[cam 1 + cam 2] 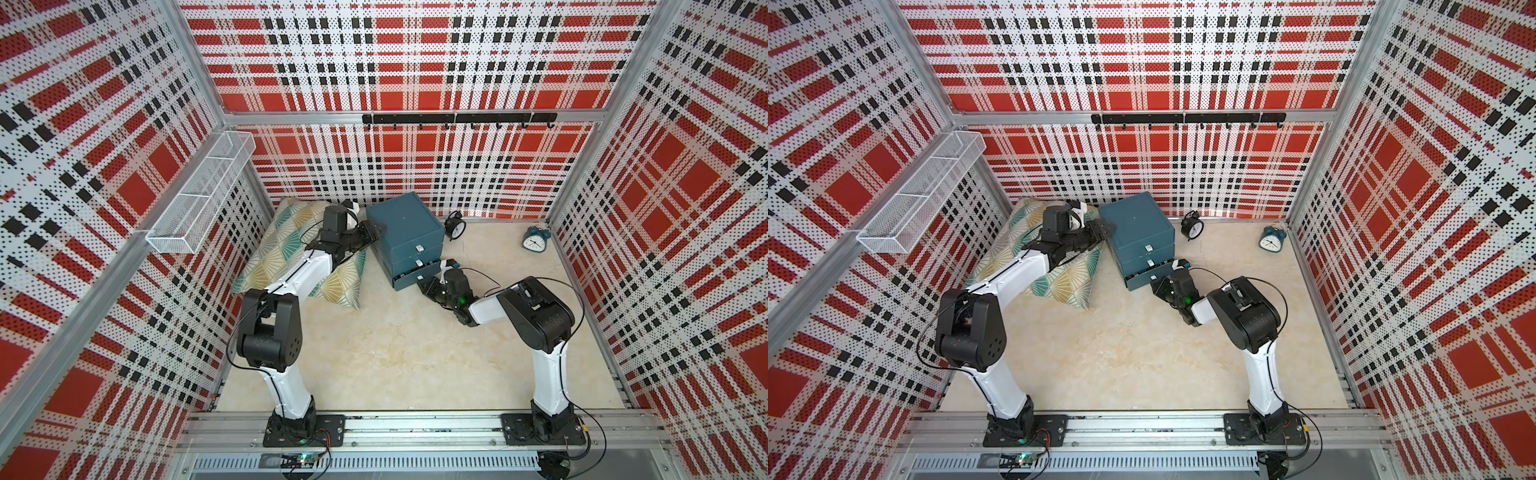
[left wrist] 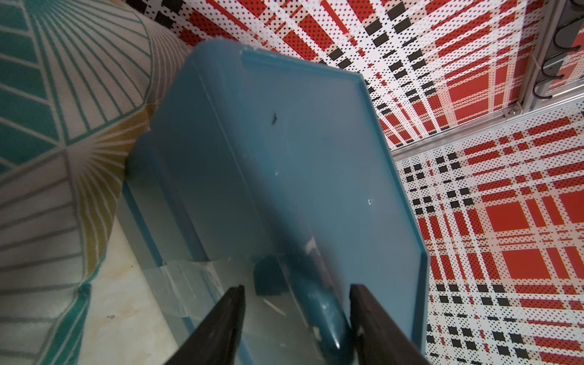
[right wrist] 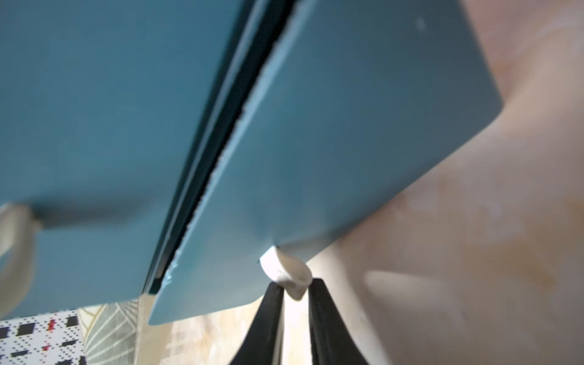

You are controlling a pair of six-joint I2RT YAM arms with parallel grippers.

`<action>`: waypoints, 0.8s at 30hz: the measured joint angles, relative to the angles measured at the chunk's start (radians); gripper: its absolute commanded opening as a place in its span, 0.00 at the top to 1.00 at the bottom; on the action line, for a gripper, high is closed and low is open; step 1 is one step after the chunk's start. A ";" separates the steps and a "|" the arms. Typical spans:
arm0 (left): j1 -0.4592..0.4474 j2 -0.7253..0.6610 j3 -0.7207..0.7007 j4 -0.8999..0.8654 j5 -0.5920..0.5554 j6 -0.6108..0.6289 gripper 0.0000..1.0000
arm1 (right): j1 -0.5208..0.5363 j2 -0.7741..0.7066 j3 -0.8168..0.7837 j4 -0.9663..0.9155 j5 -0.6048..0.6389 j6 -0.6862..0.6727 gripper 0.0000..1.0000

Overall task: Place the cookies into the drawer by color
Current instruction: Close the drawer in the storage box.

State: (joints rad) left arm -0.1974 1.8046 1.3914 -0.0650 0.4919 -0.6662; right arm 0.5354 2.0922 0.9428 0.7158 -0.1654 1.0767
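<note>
- The dark teal-blue box-shaped cabinet of three stacked drawers (image 1: 405, 226) stands at the table's 12 o'clock in both top views (image 1: 1136, 224). Its drawer fronts face about 5 o'clock.
- The bottom drawer (image 1: 405, 286) sticks out past the two above it. A dark gap shows along its top edge, and what lies inside is too small to make out.
- My right pincer (image 1: 422, 282) is low on the pale marbled table (image 1: 374, 353), at the cabinet's 5 o'clock.
- From the right wrist, my right pincer (image 3: 294, 284) is nipped onto the small white pull tab (image 3: 284, 268) of that bottom drawer (image 3: 347, 142), with a black finger pressed to each side of it.
- My left pincer (image 1: 377, 229) is up at the cabinet's 9 o'clock top corner, reaching in over the teal-and-mustard fan-patterned pillow (image 1: 282, 245).
- From the left wrist, my left pincer (image 2: 296, 289) is partly spread with the cabinet's rounded corner edge between the fingers. One finger (image 2: 363, 309) touches that edge and the other stands clear, so it is not clamped.
- A round black alarm clock (image 1: 453, 224) sits just beside the cabinet at its 3 o'clock.
- A round teal alarm clock (image 1: 534, 241) sits farther out the same way, well apart from the cabinet.
- A white wire-mesh basket (image 1: 199, 199) hangs on the wall at 9 o'clock.
</note>
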 measured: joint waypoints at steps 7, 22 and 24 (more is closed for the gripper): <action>-0.006 -0.001 -0.005 0.007 0.002 0.000 0.41 | -0.002 0.050 0.028 0.084 -0.009 0.098 0.75; -0.029 -0.027 -0.042 0.008 0.008 0.000 0.29 | -0.004 -0.064 -0.075 0.067 0.037 0.118 0.65; -0.032 -0.044 -0.064 0.010 0.014 -0.002 0.21 | -0.008 -0.155 -0.117 -0.002 0.064 0.087 0.54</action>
State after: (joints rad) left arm -0.2298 1.7603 1.3277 -0.0555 0.5056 -0.6685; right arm 0.5270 1.9373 0.8257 0.7139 -0.1017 1.1641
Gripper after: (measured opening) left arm 0.727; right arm 0.375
